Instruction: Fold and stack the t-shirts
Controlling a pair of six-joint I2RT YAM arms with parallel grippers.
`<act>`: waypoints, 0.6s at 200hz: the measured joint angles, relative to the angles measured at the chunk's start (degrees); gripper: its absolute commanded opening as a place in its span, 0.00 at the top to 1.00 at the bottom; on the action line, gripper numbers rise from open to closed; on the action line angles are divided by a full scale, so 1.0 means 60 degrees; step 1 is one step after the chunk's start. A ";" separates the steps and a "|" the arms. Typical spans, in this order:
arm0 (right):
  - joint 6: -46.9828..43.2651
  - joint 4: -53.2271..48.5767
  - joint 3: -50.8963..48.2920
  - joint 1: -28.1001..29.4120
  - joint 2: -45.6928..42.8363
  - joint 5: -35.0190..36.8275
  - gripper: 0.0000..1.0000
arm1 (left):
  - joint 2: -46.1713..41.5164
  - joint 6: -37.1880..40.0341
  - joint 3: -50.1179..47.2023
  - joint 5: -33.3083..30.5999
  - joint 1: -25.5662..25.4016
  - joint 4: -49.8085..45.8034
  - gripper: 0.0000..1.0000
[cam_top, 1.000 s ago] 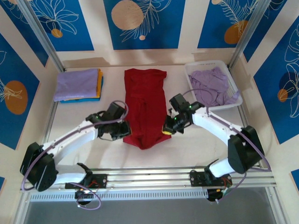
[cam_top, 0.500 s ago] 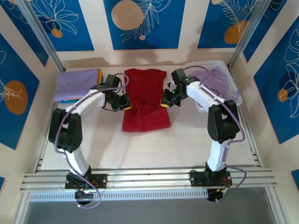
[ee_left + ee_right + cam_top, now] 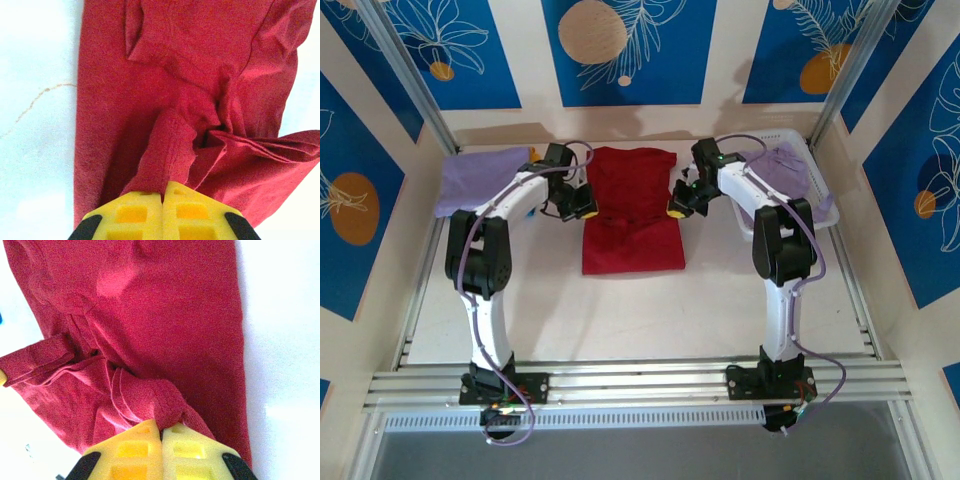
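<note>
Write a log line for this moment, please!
step: folding red shirt | left fingers: shut on red shirt | right fingers: shut on red shirt | stack: far left | basket: far right

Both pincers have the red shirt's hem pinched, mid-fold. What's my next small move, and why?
The left pincer and right pincer are each shut on a bunched corner of the dark red t-shirt, short of its far edge. I'd probably carry both slightly farther back, then lower and release to finish the fold.
</note>
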 measured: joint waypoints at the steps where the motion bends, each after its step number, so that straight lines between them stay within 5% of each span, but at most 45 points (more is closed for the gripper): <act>1: 0.0000 0.0007 0.0000 -0.0004 0.0000 0.0000 1.00 | 0.0000 0.0000 0.0004 0.0000 0.0004 0.0000 1.00; 120: 0.0401 0.1126 0.0106 -0.0474 0.0466 -0.0171 1.00 | 0.0047 -0.0528 -0.0189 -0.0073 0.0328 0.0900 1.00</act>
